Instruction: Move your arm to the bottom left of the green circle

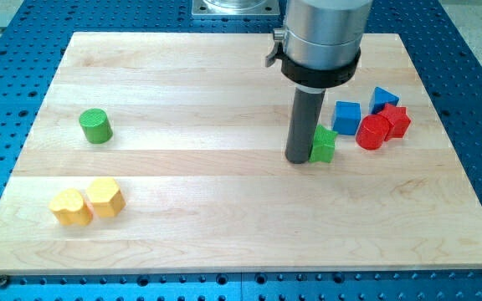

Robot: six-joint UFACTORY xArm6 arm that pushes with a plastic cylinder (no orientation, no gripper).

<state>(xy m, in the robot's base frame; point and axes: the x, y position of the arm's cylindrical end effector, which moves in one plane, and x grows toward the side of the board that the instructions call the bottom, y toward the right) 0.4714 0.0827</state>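
Camera view is showing my tip point(298, 160) resting beside a green block point(324, 144), well apart from the green circle point(95, 126), no hand being fitted.

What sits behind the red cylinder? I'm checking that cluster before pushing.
Behind the red cylinder a second red block touches it, partly covered, its shape unclear; a blue block sits further back.

Green circle point(95, 126) and green block point(324, 144), two yellow, two red, two blue, on pale wood board point(224, 209)

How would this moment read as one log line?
my tip: touching green block, view's right | green circle: far at view's left, untouched | target spot: not yet reached
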